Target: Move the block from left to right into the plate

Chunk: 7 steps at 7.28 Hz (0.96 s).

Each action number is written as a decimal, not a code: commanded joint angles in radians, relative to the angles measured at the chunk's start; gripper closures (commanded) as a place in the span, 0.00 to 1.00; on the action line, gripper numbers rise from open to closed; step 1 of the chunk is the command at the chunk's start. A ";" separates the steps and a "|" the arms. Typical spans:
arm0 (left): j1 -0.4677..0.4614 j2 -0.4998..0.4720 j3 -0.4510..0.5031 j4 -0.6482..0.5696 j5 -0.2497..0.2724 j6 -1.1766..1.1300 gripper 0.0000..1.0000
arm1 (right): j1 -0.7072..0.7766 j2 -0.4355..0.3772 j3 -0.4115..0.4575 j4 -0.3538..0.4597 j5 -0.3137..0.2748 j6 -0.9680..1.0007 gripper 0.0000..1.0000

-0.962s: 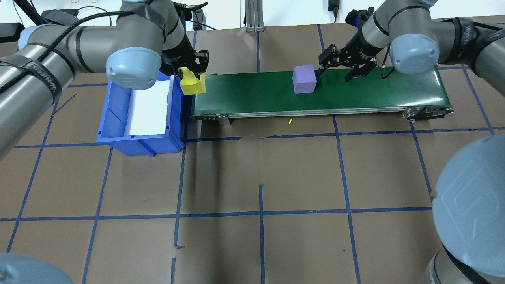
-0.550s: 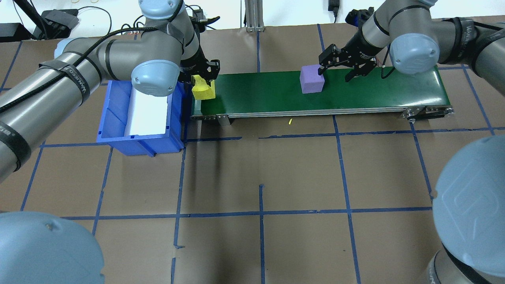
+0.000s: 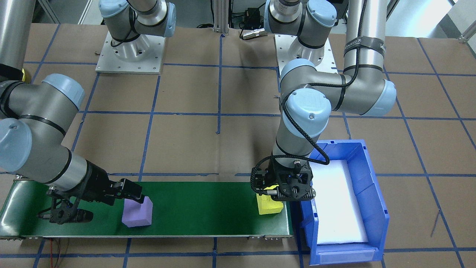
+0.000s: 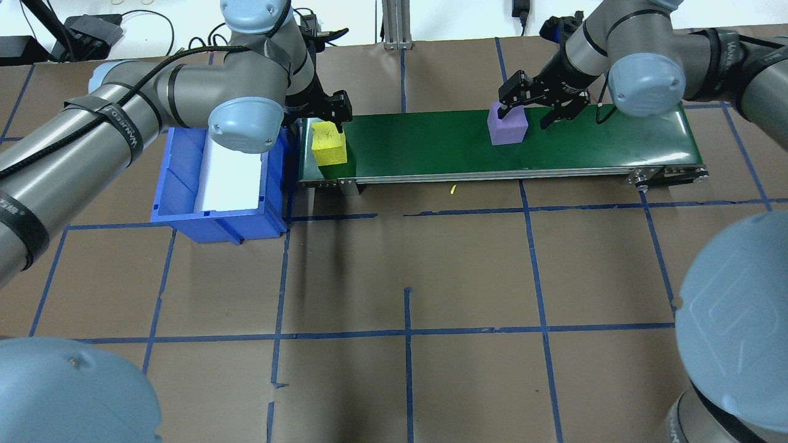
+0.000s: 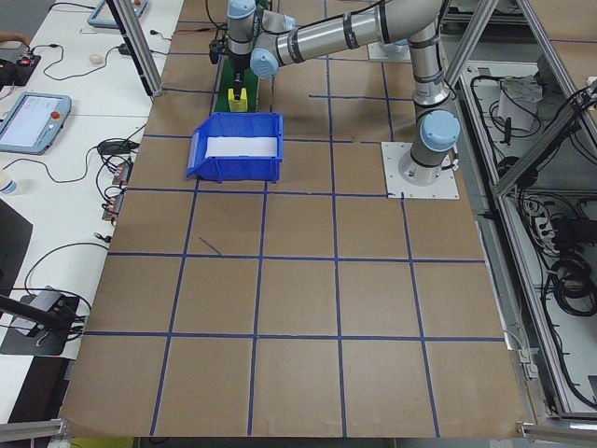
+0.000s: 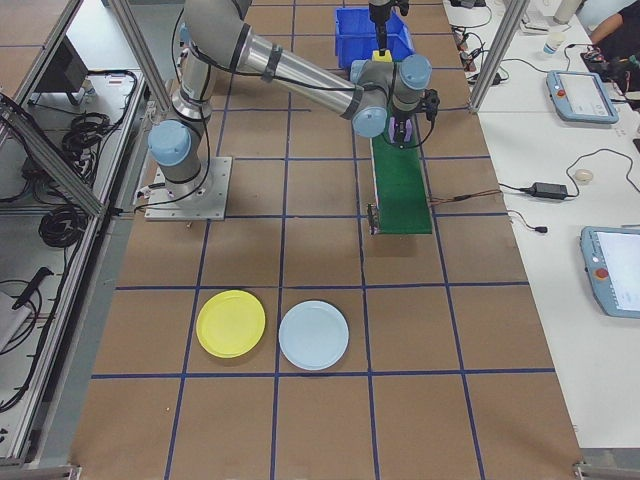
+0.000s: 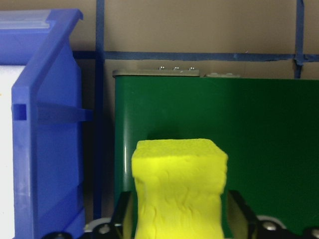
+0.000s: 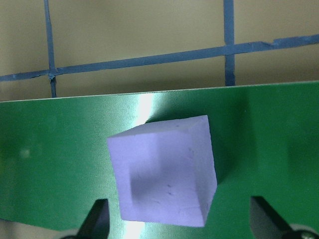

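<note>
Purple foam block (image 4: 508, 127) on green conveyor belt (image 4: 431, 147), at about 1 o'clock of tabletop (image 4: 406, 277) in overhead view, sitting between spread fingers of right hand (image 4: 534, 104), released, not yet gripping. Left hand (image 3: 280, 188) clenched on yellow foam block (image 4: 328, 143) at belt end beside blue bin (image 4: 184, 184). Yellow plate (image 6: 231, 323) well apart, seen only from right side. Risks: block skewed between fingers, so corner pinch and twist; closing late could clip or miss it.
</note>
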State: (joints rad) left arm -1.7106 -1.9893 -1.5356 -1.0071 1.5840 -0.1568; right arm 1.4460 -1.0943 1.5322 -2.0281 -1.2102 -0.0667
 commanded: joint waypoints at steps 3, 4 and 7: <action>0.023 0.274 0.002 -0.264 0.054 0.002 0.00 | 0.001 0.019 -0.003 -0.004 -0.086 0.004 0.00; 0.051 0.323 0.005 -0.344 0.057 0.002 0.00 | 0.001 0.020 -0.001 -0.006 -0.086 0.002 0.00; 0.162 0.458 -0.005 -0.534 0.057 0.122 0.00 | 0.001 0.020 0.008 -0.053 -0.203 -0.043 0.09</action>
State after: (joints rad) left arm -1.5984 -1.5669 -1.5481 -1.4646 1.6369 -0.1096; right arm 1.4466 -1.0740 1.5379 -2.0579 -1.3406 -0.0823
